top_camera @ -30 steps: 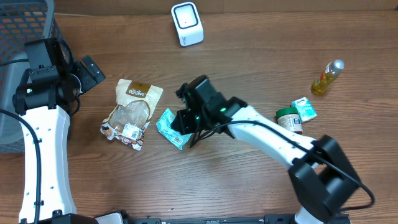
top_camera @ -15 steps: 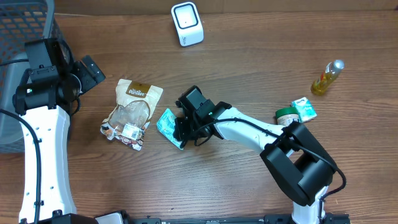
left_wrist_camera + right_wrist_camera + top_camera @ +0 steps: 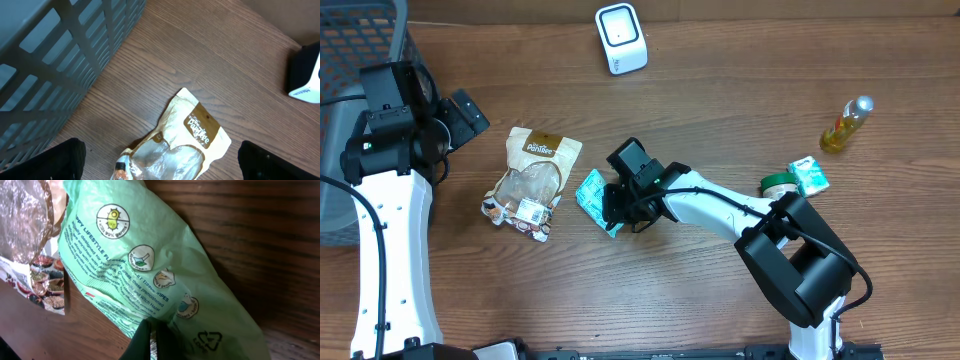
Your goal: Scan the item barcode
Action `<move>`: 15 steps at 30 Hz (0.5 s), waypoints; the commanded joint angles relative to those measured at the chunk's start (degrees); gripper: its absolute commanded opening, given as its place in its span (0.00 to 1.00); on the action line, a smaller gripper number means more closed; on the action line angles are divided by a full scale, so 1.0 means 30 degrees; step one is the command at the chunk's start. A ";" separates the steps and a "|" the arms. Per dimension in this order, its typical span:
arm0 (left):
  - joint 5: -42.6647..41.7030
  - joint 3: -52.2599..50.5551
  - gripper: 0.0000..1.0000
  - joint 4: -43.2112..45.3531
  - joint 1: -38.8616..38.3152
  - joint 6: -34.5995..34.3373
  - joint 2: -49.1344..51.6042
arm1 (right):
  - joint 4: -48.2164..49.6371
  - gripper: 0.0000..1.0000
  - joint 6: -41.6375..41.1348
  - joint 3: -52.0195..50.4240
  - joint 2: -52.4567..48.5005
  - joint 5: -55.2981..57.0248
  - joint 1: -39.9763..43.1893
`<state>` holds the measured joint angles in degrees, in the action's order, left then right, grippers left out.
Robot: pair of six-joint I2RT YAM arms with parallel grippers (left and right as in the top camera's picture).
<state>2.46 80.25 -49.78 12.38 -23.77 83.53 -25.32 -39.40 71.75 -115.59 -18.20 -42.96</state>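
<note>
Green and thin plastic, the packet is on the wooden table, near the middle, just beside the right edge of a brown and cream snack bag; in the right wrist view the packet fills most of the picture, with small round symbols and fine print on it, and the shiny corner of the snack bag is at its left. The right gripper stands at the right end of the packet; its jaws are clenched on the edge of the packet, the two dark fingertips pressed together with the film between them; if that end is lifted off the wood or not, I cannot tell.

The white scanner stands at the far edge of the table, well apart from the packet. On the right side there are a small jar with green lid and a green and white carton touching one another, and further back a yellow bottle standing upright.

The left gripper hovers at the left side, near a grey basket; its jaws are released and spread wide, holding nothing; in the left wrist view its fingers show only in the lower corners, with the snack bag on the wood between them and the basket wall at the upper left.
</note>
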 commanded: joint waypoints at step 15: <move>0.0306 0.0408 0.99 0.0022 -0.0029 0.0291 -0.0102 | 0.0699 0.08 0.3796 0.2448 0.1537 0.0466 0.0211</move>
<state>2.46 80.25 -49.76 12.38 -23.77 83.53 -24.51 -30.87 77.47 -113.47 -18.39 -42.04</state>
